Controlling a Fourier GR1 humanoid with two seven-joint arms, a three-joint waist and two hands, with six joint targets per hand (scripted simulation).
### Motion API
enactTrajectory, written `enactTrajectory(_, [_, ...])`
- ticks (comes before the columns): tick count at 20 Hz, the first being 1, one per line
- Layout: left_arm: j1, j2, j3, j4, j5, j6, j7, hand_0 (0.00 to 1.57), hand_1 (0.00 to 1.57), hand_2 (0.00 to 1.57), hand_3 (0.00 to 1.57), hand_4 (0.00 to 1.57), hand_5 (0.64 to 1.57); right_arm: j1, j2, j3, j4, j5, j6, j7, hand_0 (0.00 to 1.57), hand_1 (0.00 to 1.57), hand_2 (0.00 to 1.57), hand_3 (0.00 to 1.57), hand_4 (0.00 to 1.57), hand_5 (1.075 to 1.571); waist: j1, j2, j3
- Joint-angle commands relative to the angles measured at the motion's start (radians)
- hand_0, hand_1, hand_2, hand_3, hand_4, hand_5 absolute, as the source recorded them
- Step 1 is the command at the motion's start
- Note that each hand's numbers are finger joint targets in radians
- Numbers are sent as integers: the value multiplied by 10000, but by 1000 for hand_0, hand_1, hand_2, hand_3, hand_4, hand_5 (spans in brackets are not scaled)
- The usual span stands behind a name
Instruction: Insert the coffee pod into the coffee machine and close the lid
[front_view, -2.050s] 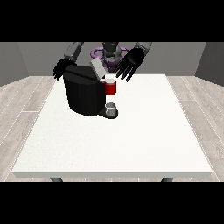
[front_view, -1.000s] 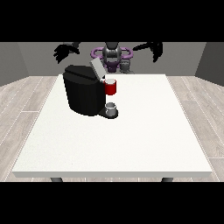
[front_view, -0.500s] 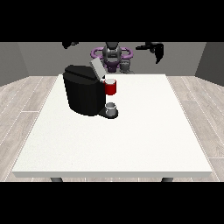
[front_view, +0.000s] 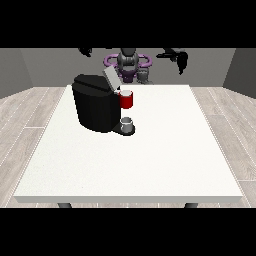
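Hand at the view's right (front_view: 180, 59) high behind coffee machine (front_view: 96, 102) (lid up)

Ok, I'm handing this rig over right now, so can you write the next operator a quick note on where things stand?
Hand at the view's right: raised high behind the table, apart from everything; fingers hang down, holding nothing.
Hand at the view's left: also raised, mostly cut off at the view's top; finger state unclear.
Coffee machine: on the white table, lid tilted open. A red thing at the machine; a grey thing on its base below.
Left: lid is not closed; pod insertion cannot be confirmed.
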Motion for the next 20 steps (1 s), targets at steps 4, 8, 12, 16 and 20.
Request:
enactTrajectory(4, [595, 108, -163, -1572, 936, 44, 698, 0, 0, 0, 0, 0, 1571, -814, 300, -30, 639, -44, 111, -119, 0, 0, 0, 0, 0, 1571, 152, 832, 2])
enactTrajectory(8, [1092, -103, -700, -2647, 929, 568, 1016, 0, 0, 0, 0, 0, 1571, -1457, 110, -335, 1222, -231, 433, -61, 0, 0, 0, 0, 0, 1571, 5, 1214, 2])
enactTrajectory(12, [1066, 195, -834, -3260, 1043, 560, 1412, 0, 0, 0, 0, 0, 1571, -1988, -245, -793, 1900, -590, 857, -26, 0, 0, 0, 0, 0, 1571, 111, 1650, 2])
enactTrajectory(16, [1174, 260, -856, -3426, 1118, 794, 858, 0, 0, 0, 0, 0, 1571, -2115, -84, -756, 2530, -144, 699, -1434, 0, 0, 0, 0, 0, 1571, -103, 2446, 2])
enactTrajectory(20, [1912, 383, -1026, -3785, 1351, 768, 900, 0, 0, 0, 0, 0, 1571, -2480, 114, -575, 2962, -49, 678, -920, 0, 0, 0, 0, 0, 1571, -239, 2117, 0])
